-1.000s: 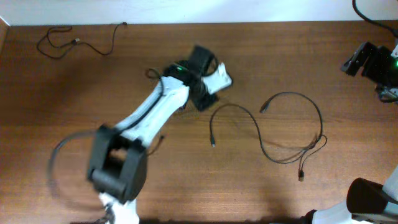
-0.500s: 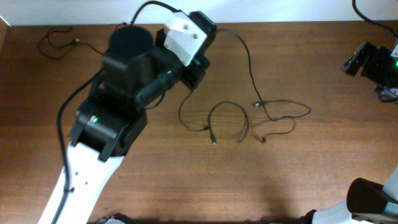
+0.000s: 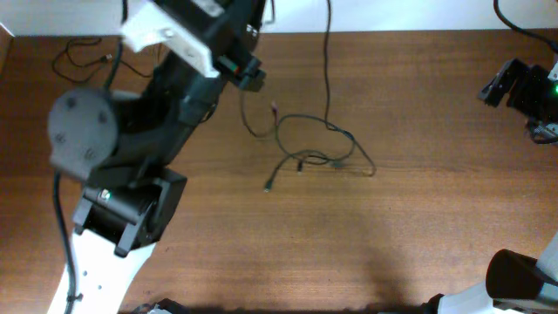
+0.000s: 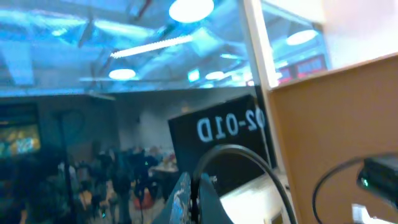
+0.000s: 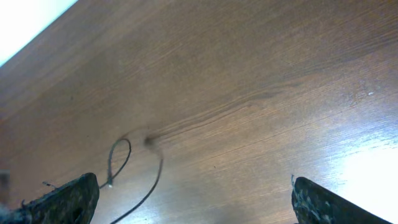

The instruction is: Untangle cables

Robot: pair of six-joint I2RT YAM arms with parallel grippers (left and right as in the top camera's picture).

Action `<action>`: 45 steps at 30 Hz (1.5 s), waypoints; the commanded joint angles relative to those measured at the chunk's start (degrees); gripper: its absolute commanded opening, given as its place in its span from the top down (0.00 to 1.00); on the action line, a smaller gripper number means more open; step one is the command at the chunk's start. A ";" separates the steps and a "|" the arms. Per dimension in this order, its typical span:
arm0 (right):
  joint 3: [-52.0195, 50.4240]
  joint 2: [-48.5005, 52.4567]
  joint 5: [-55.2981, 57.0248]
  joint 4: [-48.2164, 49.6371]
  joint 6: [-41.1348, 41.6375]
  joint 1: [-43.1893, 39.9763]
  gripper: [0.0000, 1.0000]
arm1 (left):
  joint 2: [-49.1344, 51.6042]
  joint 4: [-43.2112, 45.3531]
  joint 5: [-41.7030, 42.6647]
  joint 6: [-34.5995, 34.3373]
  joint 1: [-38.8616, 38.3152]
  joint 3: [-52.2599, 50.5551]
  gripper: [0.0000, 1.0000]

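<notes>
At the far left of the table [image 3: 418, 227] a lone cable [image 3: 68, 54] lies apart. The left arm [image 3: 148, 131] rears high above it. The left gripper [image 4: 196, 194] looks pressed together, apparently pinching one strand [image 3: 328, 61]. That strand runs down to the cables [image 3: 314, 150], a loose tangle at centre. At far right the right gripper [image 5: 189, 208] is spread wide and empty, well apart from the tangle. The step seems to be drawing one strand out. Next, the right gripper likely needs to pin the tangle.

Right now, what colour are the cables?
The cables are black, best seen overhead.
</notes>
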 commanded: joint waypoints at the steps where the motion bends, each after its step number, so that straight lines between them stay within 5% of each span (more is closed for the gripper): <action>1: 0.44 -0.11 0.72 -0.33 -0.22 -0.04 0.02 | -0.55 -5.62 -3.26 -3.98 -0.11 1.16 1.00; 6: 0.44 -0.11 0.70 -0.33 -0.20 -0.04 0.02 | 1.38 -25.11 -3.13 -3.96 -0.11 1.16 1.00; 14: 0.44 -0.11 0.70 -0.33 -0.22 -0.04 0.01 | 1.11 -39.67 -1.75 -3.96 -0.11 1.16 1.00; 23: 0.42 -0.28 -5.25 -0.35 -0.22 -0.07 0.02 | -2.08 -41.86 -6.62 -3.45 -0.09 1.16 1.00; 25: -1.20 -1.11 -17.75 -0.35 -6.29 1.31 0.02 | -2.82 -41.90 -14.21 -7.32 0.35 1.16 1.00; 27: -4.11 -2.40 -27.74 -0.35 -12.79 6.14 0.02 | -3.08 -41.66 -18.25 -12.39 2.36 1.16 1.00; 36: -15.65 -2.08 -21.94 0.76 -21.00 36.70 0.02 | -3.06 -40.06 -18.12 -21.07 16.59 1.16 1.00; 45: -27.54 -1.90 -5.60 20.59 -11.74 51.45 0.02 | -3.41 -42.66 -10.32 -24.33 21.33 1.16 1.00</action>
